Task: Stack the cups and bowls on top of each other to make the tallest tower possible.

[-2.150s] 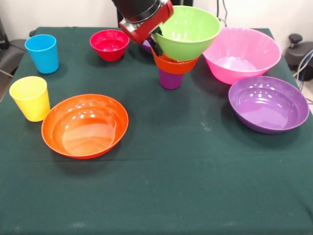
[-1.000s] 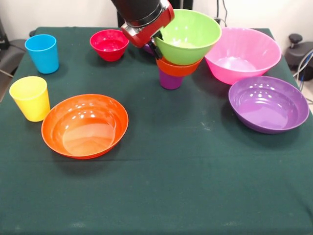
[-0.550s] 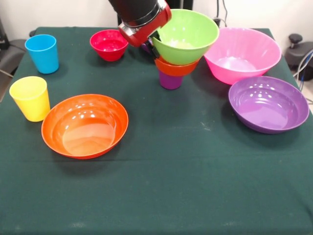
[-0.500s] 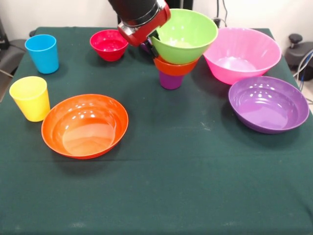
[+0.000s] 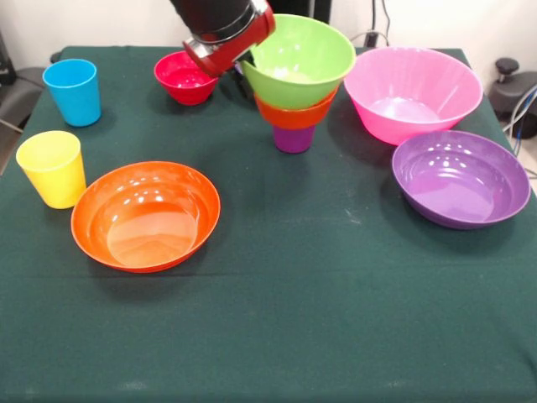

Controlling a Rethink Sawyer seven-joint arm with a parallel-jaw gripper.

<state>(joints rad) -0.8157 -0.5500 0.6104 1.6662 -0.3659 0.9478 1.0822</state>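
Green bowl tops tower — hand alongside.

Green-clothed table — bowls, cups.

Arm cut off by the top edge, only its red-and-black end shows. Tool tips hidden behind the green bowl rim, can't tell open or closed. Purple cup: only the base shows under the small orange bowl. Worktop cut by the bottom edge.
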